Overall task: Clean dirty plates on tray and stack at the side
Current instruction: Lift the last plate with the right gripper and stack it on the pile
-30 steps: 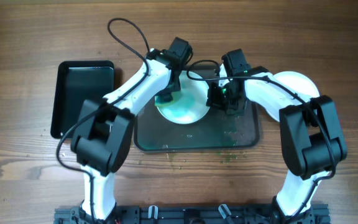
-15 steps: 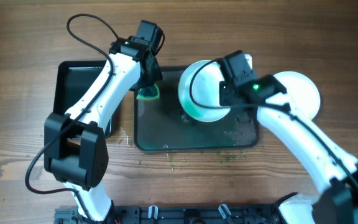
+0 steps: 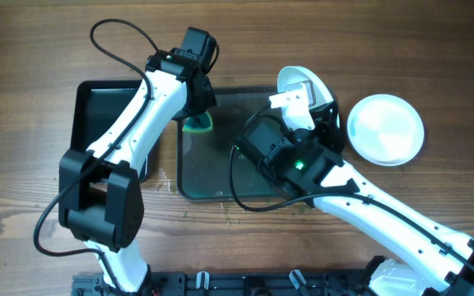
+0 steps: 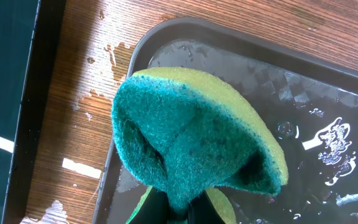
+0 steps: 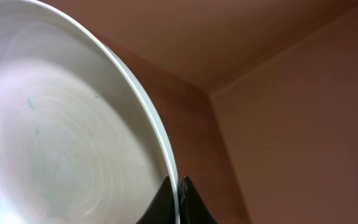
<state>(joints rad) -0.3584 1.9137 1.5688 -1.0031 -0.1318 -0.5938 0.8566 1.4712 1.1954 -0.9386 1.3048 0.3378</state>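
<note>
My left gripper [image 4: 188,208] is shut on a green and yellow sponge [image 4: 191,137]. It holds the sponge over the far left corner of the wet dark tray [image 4: 328,124]; the sponge also shows in the overhead view [image 3: 196,124]. My right gripper [image 5: 178,190] is shut on the rim of a white plate [image 5: 55,137]. The plate is lifted and tilted above the tray's far right corner [image 3: 296,82]. A faint green smear shows on its face. Another white plate [image 3: 385,129] lies on the table to the right of the tray [image 3: 212,177].
A black rectangular bin [image 3: 105,115] stands left of the tray. Green crumbs and water drops lie on the tray floor and on the wood by its front edge [image 3: 237,212]. The raised right arm [image 3: 303,164] covers the right half of the tray.
The right arm has lifted the plate off the tray, tilted it and carried it right. The left arm drew the sponge back to the tray's left corner, then stayed still.
</note>
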